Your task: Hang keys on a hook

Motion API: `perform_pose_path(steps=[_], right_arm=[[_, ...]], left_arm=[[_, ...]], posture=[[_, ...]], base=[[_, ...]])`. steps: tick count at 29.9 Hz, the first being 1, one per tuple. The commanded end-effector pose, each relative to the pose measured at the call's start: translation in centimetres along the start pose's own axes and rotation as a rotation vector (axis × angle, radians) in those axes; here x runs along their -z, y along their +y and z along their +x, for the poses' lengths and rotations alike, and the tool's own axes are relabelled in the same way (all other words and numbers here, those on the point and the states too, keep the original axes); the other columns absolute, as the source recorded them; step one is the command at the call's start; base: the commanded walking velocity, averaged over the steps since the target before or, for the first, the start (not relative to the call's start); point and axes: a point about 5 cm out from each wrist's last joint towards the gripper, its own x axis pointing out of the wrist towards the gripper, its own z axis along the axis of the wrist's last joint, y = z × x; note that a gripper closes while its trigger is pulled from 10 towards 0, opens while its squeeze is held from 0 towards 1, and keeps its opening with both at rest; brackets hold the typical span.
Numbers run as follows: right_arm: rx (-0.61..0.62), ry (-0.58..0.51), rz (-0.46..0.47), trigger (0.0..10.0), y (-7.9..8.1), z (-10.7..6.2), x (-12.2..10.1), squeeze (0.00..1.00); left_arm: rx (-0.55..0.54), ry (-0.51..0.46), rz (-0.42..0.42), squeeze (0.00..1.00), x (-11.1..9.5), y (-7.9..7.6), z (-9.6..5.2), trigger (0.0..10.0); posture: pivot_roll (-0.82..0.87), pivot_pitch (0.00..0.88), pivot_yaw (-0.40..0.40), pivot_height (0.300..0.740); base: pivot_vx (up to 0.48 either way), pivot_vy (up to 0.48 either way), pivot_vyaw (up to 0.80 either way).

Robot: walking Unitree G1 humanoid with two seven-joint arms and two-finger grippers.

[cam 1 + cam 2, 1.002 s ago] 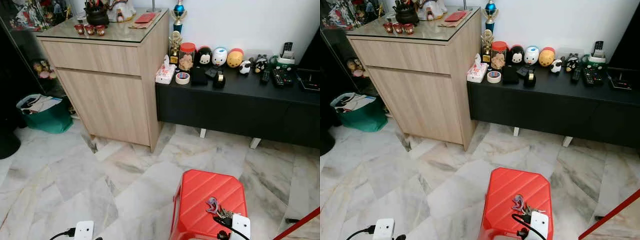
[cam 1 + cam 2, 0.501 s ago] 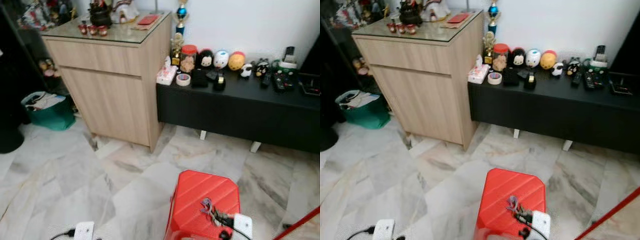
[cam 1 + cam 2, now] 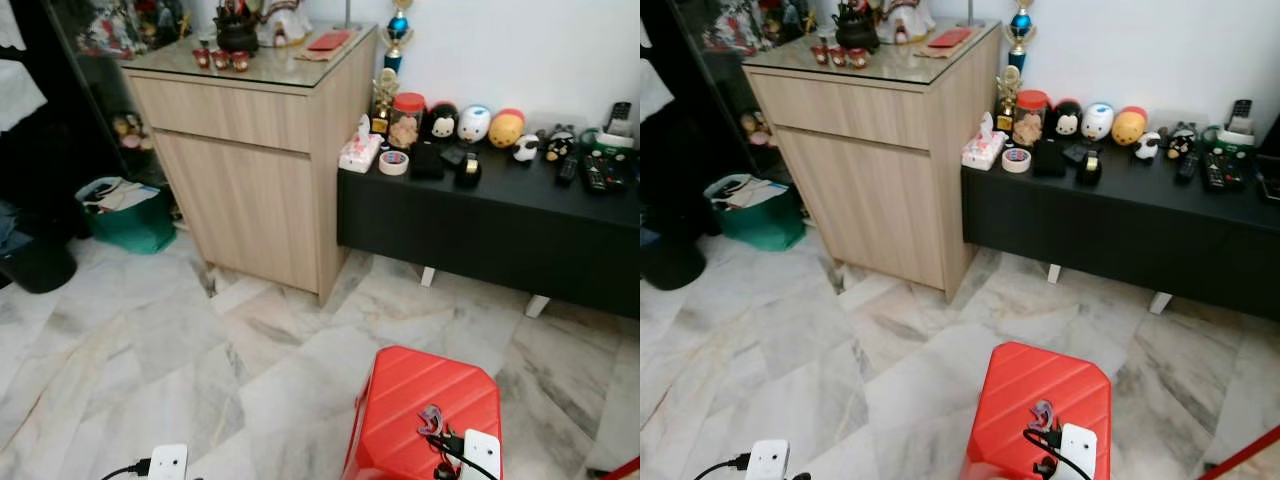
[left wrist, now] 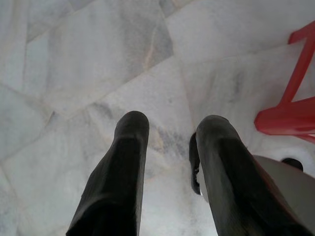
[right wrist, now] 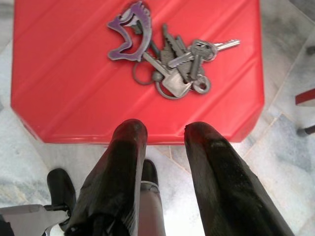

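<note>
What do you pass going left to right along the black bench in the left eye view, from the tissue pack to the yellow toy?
tissue pack → tape roll → red-lidded jar → black mouse toy → white and blue toy → yellow toy, all on the black bench.

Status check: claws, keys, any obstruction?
Right claw open, short of the keys. Keys loose on red stool. Left claw open over floor. Nothing blocking.

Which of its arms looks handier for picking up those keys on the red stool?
Probably the right. The right gripper hangs open just off the stool bearing the keys; the left gripper is over bare floor.
</note>
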Motion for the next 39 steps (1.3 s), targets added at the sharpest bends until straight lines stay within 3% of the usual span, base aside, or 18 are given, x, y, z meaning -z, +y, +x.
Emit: perform_pose_path(steps=[1, 12, 30, 39], right_arm=[[-0.001, 0.000, -0.005, 10.0, 0.07, 0.01, -0.05, 0.00], [0.001, -0.003, 0.009, 10.0, 0.13, 0.04, -0.19, 0.00], [-0.001, -0.010, 0.008, 10.0, 0.09, 0.05, -0.31, 0.00], [-0.004, -0.016, 0.010, 10.0, 0.30, 0.07, -0.45, 0.00]], left_arm=[[-0.005, 0.015, -0.001, 0.00, 0.25, 0.24, -0.06, 10.0], [-0.002, 0.014, -0.007, 0.00, 0.25, 0.20, -0.06, 10.0], [-0.003, 0.013, -0.012, 0.00, 0.19, 0.17, -0.03, 10.0], [-0.006, 0.012, -0.013, 0.00, 0.21, 0.21, -0.04, 10.0]], posture=[[0.01, 0.021, 0.005, 0.740], [0.01, 0.024, 0.005, 0.740], [0.01, 0.024, 0.003, 0.740], [0.01, 0.024, 0.004, 0.740]], base=[[0.000, 0.000, 0.00], [0.000, 0.000, -0.29], [0.000, 0.000, 0.00], [0.190, 0.000, -0.26]])
